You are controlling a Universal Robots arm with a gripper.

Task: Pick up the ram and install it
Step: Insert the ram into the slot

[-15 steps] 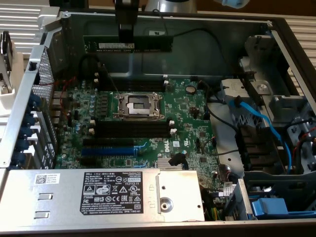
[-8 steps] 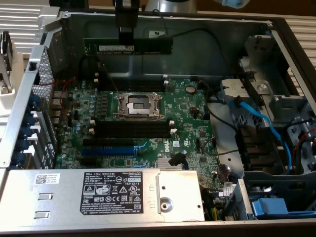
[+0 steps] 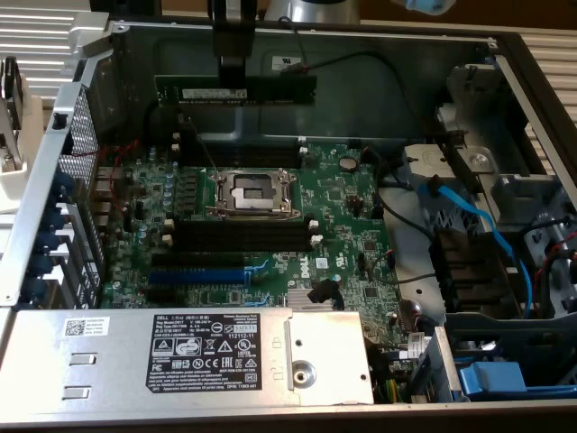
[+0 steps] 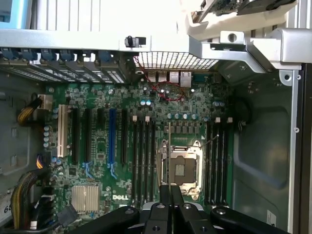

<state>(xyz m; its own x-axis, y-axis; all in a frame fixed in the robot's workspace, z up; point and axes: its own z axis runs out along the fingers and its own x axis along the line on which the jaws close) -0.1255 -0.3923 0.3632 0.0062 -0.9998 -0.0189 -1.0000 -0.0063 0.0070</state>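
Note:
The ram [image 3: 270,88] is a long dark-green stick with a white label. It hangs level in the air near the case's back wall, above the far black memory slots [image 3: 239,144]. My gripper [image 3: 233,74] comes down from above and is shut on the stick's upper edge, at about its middle. In the wrist view the gripper [image 4: 170,194] looks down on the motherboard, and the ram [image 4: 169,146] shows edge-on as a thin line between the fingers. That line lies over the CPU socket [image 4: 181,168], between two banks of black slots [image 4: 216,161].
The open CPU socket [image 3: 252,191] sits mid-board, with more black slots [image 3: 239,236] and a blue expansion slot [image 3: 194,275] in front of it. A grey power supply [image 3: 207,356] lies at the front. Blue cables [image 3: 469,225] and drive bays fill the exterior view's right.

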